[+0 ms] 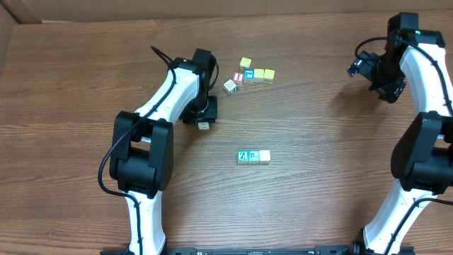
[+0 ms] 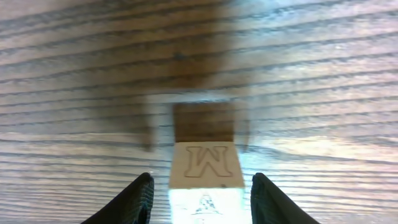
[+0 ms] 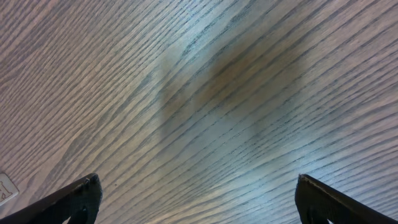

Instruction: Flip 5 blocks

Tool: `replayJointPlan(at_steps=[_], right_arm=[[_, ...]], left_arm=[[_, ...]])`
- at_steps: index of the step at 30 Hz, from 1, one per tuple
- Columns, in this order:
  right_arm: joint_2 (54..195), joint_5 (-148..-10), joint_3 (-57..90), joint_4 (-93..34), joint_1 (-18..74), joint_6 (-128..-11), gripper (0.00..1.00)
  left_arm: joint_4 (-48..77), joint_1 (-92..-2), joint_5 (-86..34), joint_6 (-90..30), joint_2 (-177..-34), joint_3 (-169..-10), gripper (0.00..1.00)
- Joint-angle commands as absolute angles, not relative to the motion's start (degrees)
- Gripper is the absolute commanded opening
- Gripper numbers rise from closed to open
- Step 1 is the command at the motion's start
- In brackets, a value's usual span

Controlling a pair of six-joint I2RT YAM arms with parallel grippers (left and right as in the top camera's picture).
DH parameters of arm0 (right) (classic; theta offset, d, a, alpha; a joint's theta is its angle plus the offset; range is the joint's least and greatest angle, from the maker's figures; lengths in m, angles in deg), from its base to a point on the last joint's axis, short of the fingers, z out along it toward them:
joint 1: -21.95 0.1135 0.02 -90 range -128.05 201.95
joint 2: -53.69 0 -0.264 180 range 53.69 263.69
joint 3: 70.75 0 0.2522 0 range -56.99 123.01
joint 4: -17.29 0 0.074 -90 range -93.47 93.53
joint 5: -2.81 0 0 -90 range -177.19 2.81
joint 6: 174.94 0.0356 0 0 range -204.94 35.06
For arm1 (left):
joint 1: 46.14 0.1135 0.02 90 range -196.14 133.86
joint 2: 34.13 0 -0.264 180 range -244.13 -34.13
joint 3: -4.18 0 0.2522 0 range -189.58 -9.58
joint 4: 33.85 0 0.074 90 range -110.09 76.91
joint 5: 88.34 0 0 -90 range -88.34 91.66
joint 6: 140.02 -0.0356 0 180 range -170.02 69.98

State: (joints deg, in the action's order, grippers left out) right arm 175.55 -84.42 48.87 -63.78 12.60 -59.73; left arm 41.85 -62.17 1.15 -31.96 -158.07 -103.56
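Observation:
A white block (image 2: pixel 207 163) with an outlined M on one face stands on the table between the fingers of my left gripper (image 2: pixel 202 178). The jaws stand on either side of it with a thin gap on each side. From overhead this block (image 1: pixel 204 125) shows just below the left gripper (image 1: pixel 202 117). A green Z block (image 1: pixel 242 156), a teal-blue block (image 1: pixel 253 156) and a pale block (image 1: pixel 265 156) sit touching in a row at mid-table. Another white block (image 1: pixel 230 86) lies tilted near the back group. My right gripper (image 3: pixel 198 182) hangs wide open over bare wood at the far right (image 1: pixel 362 67).
A group of cubes lies at the back middle: a bright yellow one (image 1: pixel 245 63), a red-and-white one (image 1: pixel 238 77), a teal one (image 1: pixel 248 74) and two yellowish ones (image 1: pixel 264 74). The wooden table (image 1: pixel 318 142) fills most of the overhead frame.

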Motion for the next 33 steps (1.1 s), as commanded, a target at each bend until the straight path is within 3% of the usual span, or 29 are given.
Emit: replayJointPlan(at_steps=[1, 12, 16, 33], right_arm=[[174.2, -84.5, 50.0, -63.6, 12.6, -60.1, 1.00], [174.2, -84.5, 50.0, -63.6, 12.6, -60.1, 1.00], [174.2, -84.5, 50.0, -63.6, 12.6, -60.1, 1.00], [174.2, -84.5, 50.0, -63.6, 12.6, -60.1, 1.00]], left_arm=[[42.0, -62.4, -0.8, -31.6, -158.9, -104.6, 0.43], [42.2, -62.7, -0.7, -31.6, -158.9, -104.5, 0.34], [43.1, -62.8, -1.3, -31.6, -158.9, -104.6, 0.23], [51.0, -66.1, -2.4, -30.2, -146.0, -104.6, 0.24]])
